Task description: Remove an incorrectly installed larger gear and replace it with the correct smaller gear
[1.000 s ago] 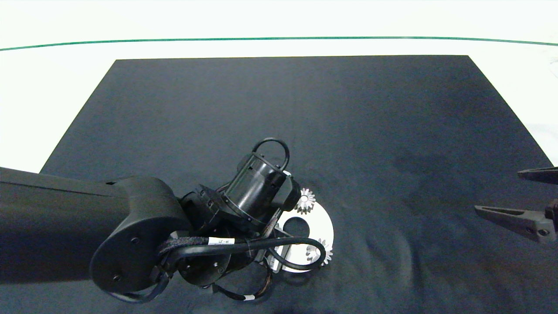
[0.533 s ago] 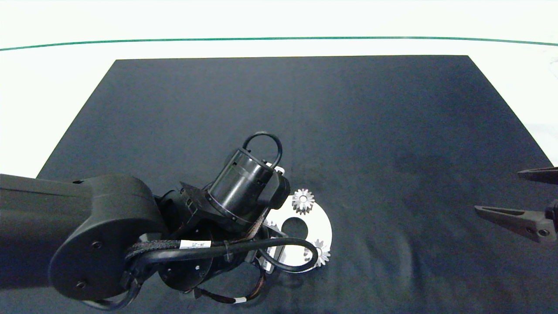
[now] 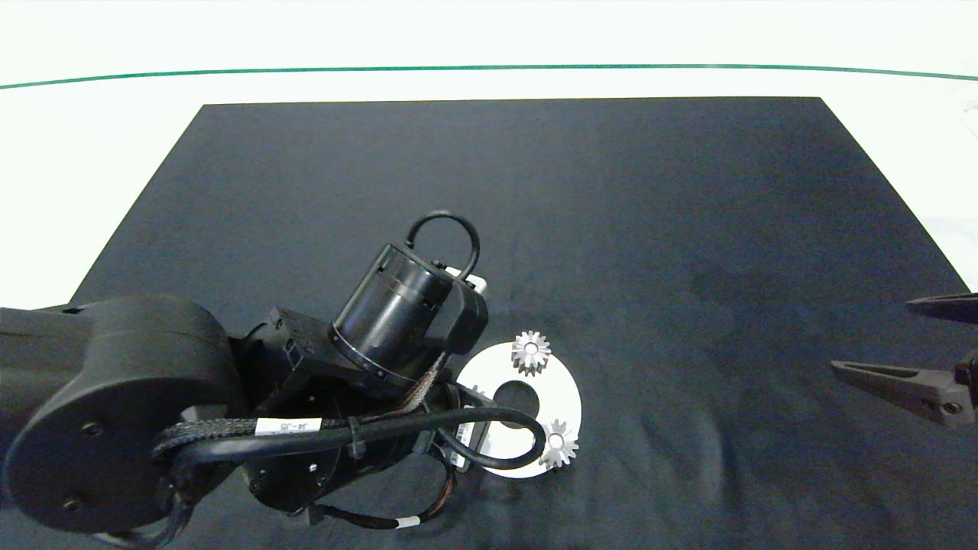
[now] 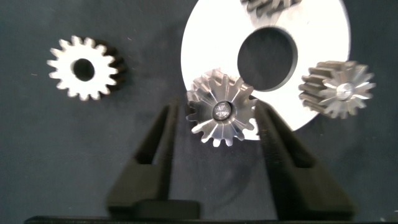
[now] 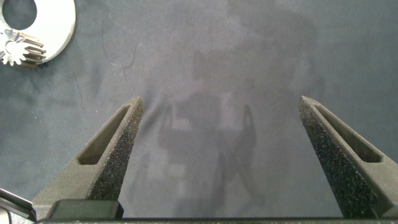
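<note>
1. The left arm (image 3: 153, 412) comes in from the left and reaches over the near part of the black mat (image 3: 611, 229).
2. The left gripper (image 4: 214, 143) hangs over the edge of the round white plate (image 4: 323, 68). Its two fingers (image 4: 152, 155) are spread apart.
3. The big gear (image 4: 219, 112) with long pointed teeth sits between those fingers, at the rim of the plate. There is a gap on each side of it, so the fingers do not touch it and hold nothing.
4. The small gear (image 4: 84, 67) lies flat on the mat, off the plate, out past one finger of the left gripper and apart from it.
5. Two more little gears sit on the plate. One gear (image 3: 531, 352) is on the far side of the plate's middle hole (image 3: 517, 398). The other gear (image 3: 558, 443) is on the near side.
6. The right gripper (image 3: 928, 347) is well away at the right edge of the mat. Its fingers (image 5: 109, 155) are spread wide with only bare mat between them.
</note>
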Robot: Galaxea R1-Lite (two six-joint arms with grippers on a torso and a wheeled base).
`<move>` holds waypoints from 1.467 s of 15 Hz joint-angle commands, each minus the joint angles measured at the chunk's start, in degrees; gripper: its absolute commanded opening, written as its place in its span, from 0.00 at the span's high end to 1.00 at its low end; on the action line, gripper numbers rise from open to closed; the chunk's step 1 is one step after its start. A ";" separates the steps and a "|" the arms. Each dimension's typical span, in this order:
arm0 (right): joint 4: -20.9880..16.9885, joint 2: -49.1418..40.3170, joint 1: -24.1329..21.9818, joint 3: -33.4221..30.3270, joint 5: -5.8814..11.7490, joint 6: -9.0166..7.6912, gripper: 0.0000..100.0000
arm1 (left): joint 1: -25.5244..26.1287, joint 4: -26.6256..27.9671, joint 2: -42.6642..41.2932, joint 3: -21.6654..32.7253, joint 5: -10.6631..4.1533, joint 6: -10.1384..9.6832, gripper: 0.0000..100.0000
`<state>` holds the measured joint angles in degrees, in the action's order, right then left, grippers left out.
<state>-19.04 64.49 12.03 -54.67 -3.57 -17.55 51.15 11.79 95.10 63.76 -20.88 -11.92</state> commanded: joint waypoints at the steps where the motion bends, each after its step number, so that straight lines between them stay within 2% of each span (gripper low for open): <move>1: -0.12 -0.68 0.01 -0.08 -0.12 -0.11 0.00 | -0.09 0.08 -2.81 0.32 -0.21 -0.12 0.84; 3: -0.12 -0.86 -0.08 -0.17 -0.12 -0.11 0.00 | 0.09 0.43 -4.75 0.67 -0.30 -0.91 0.84; 4: -0.03 -0.77 -0.08 -0.17 -0.03 -0.11 0.00 | 0.35 1.92 -5.63 1.37 -0.30 -1.35 0.00; 5: -0.03 -0.77 -0.17 -0.17 0.14 -0.20 0.00 | 0.44 5.88 -6.68 3.66 -0.30 -1.70 0.00; 6: -0.03 -0.94 -0.17 -0.17 0.32 -0.29 0.00 | 0.00 11.59 -7.65 7.00 -0.30 -3.37 0.00; 7: -0.03 -1.47 -0.17 -0.08 0.41 -0.38 0.00 | 0.00 17.39 -8.53 10.07 -0.30 -6.18 0.00; 8: -0.03 -1.91 -0.78 -0.08 0.41 -0.29 0.00 | 0.00 24.33 -11.16 12.00 -0.30 -6.97 0.00; 9: -0.03 -1.91 -2.89 -0.26 0.32 -0.46 0.00 | 0.26 27.15 -13.27 11.83 -0.21 -6.62 0.00; 10: 0.41 -2.17 -3.51 -0.26 0.23 -0.46 0.00 | 0.53 26.53 -13.80 11.57 -0.47 -6.53 0.00; 12: 0.76 -3.32 -2.54 -0.08 -0.03 -0.38 0.00 | 4.57 24.33 -13.80 9.54 -2.14 -6.62 0.00; 13: 1.02 -4.02 -1.66 -0.17 -0.65 -0.29 0.00 | 5.19 20.99 -13.27 7.35 -2.14 -6.62 0.00; 14: 1.46 -4.46 -1.57 -0.52 -2.93 -0.02 0.00 | 5.10 15.37 -12.39 5.06 -2.06 -6.36 0.00; 15: 1.73 -4.99 -1.84 -0.61 -6.01 0.06 0.00 | 4.83 11.41 -10.90 3.83 -2.14 -5.83 0.00; 16: 1.73 -5.43 -2.19 -0.70 -7.85 0.68 0.00 | 4.92 10.18 -10.81 3.48 -2.14 -5.04 0.00; 22: 1.73 -3.76 -1.84 -0.52 -8.21 1.03 0.00 | 6.42 10.01 -4.84 2.51 -2.14 -5.30 0.00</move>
<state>-17.23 60.16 10.17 -55.26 -11.72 -16.42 57.42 21.75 87.46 66.43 -22.91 -17.01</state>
